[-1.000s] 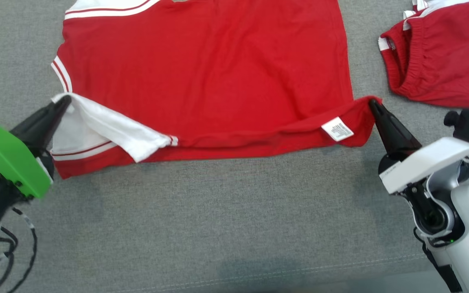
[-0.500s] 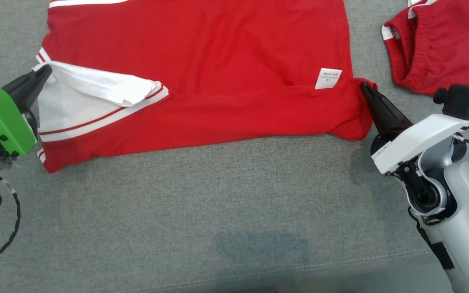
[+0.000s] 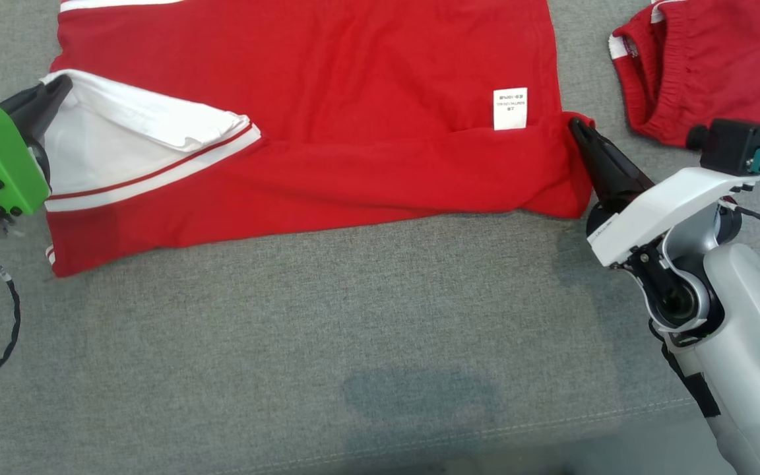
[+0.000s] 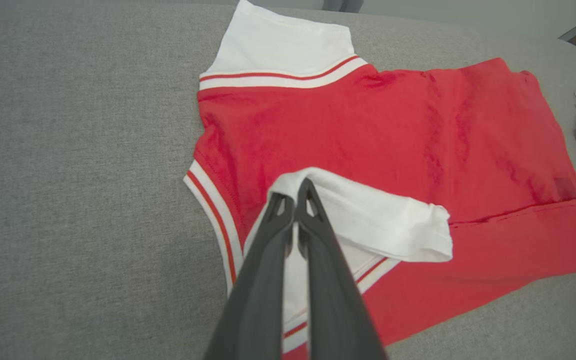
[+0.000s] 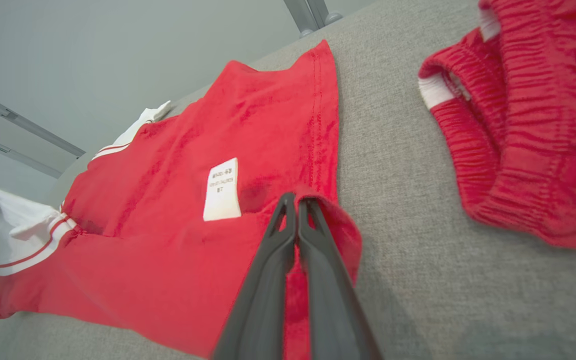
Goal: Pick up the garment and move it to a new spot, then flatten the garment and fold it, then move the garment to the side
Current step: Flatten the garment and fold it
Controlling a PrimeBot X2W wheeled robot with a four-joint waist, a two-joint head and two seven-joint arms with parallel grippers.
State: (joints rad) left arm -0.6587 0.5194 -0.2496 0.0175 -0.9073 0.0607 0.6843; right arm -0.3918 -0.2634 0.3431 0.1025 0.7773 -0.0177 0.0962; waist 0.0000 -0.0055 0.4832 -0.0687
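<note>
Your left gripper point(image 3: 58, 97) pinches the white sleeve point(image 3: 142, 125) of the red shirt point(image 3: 353, 72); your right gripper point(image 3: 576, 126) clamps its right hem corner point(image 5: 339, 216).

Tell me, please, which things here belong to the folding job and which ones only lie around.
Belong to the job:
- red shirt
- left gripper, shut on the shirt's white sleeve
- right gripper, shut on the shirt's hem corner

Only lying about:
- red shorts, apart from the shirt

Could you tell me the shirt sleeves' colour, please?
Sleeves white, red-striped trim; best in left wrist view.
</note>
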